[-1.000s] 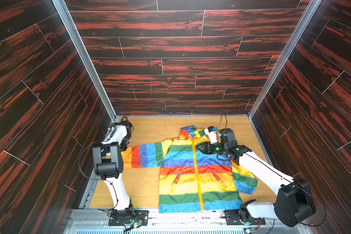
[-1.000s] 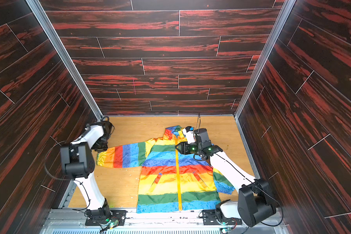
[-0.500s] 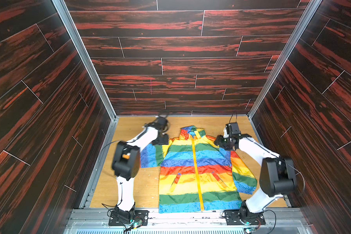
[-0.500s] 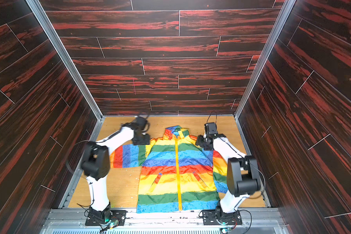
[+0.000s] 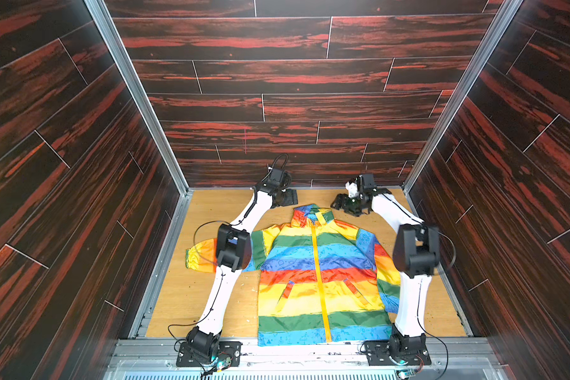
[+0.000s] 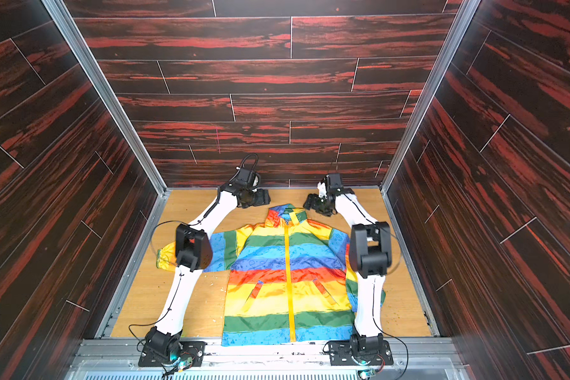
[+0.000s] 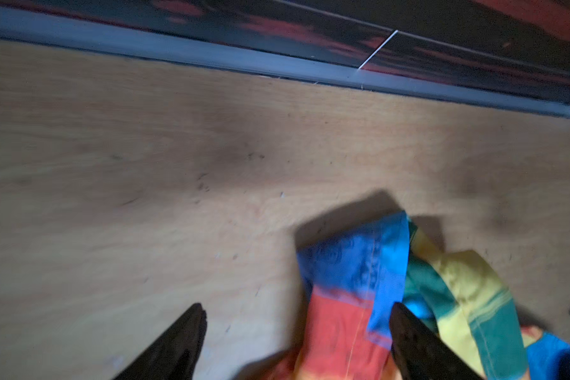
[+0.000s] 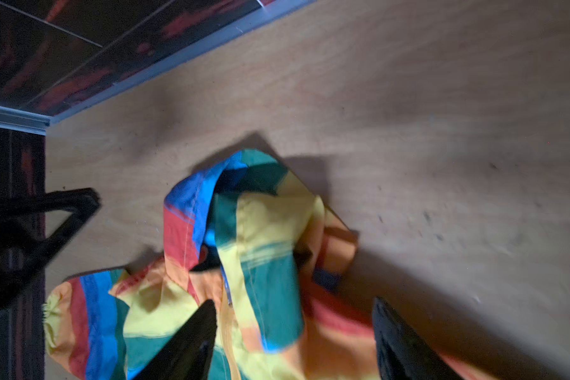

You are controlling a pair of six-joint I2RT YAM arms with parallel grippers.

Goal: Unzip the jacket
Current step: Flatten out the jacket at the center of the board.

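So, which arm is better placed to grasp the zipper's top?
Probably the right. The right gripper, open, has the zipper top of the jacket right by one finger in its wrist view; the left gripper, also open, sees only the hood side.

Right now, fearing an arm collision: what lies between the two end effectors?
Only the hood tip of the jacket on bare table; both top views show it flanked by the left end effector and right end effector.
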